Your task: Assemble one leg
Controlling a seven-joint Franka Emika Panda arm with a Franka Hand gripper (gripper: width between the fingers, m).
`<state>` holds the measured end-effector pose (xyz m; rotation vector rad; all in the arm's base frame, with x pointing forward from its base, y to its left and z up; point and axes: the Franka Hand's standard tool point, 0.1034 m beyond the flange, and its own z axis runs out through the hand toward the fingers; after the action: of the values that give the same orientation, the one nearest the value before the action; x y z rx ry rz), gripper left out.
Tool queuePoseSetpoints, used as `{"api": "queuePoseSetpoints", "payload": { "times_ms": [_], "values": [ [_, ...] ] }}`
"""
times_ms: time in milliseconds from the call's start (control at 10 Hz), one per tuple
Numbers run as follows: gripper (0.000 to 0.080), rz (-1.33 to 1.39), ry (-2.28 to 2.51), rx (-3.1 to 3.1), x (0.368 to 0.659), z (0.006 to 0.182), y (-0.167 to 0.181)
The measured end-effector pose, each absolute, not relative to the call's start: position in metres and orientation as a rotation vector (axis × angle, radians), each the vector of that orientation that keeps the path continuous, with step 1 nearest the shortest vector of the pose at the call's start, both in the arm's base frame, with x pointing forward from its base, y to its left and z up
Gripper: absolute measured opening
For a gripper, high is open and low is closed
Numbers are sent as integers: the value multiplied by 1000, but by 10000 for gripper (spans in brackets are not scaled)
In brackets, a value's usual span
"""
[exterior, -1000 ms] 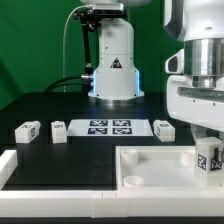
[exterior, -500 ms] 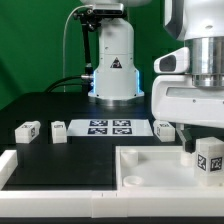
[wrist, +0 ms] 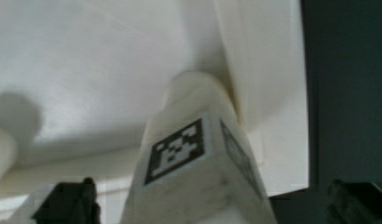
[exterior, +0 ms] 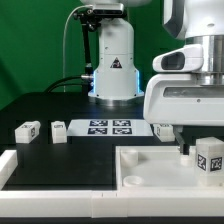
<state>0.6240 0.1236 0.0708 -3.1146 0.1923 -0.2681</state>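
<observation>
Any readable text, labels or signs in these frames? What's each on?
No words or numbers are readable.
Warning triangle sign on the white robot base: symbol only, too small to read.
Fiducial tags, patterns not text: on the marker board, the loose legs, and the leg under the hand.

Before you, the black table [exterior: 45, 108] carries the marker board [exterior: 108, 127] at its middle. Two tagged white legs [exterior: 27, 131] [exterior: 58, 130] lie to the exterior view's left of it, a third leg [exterior: 164, 128] just to the right. The large white tray-like piece [exterior: 150, 165] fills the near edge.
</observation>
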Motion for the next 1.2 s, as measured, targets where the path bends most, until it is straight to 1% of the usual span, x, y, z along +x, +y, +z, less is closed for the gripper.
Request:
{"api": "queuePoseSetpoints", "payload": {
  "times_ms": [300, 500, 600, 700, 800, 900, 1000, 1200],
  "values": [
    [649, -272, -357, -3152, 625, 72, 121],
    [649, -269, -599, -3142, 625, 72, 120],
    [649, -268, -597, -3142, 625, 72, 120],
    [536, -268, -597, -3143, 625, 72, 120],
    [388, -268, -597, -3143, 625, 72, 120],
    [388, -267, -569, -3146, 625, 71, 120],
    [294, -267, -511, -3153, 625, 71, 120],
    [294, -268, -480, -3155, 625, 71, 119]
  ]
}}
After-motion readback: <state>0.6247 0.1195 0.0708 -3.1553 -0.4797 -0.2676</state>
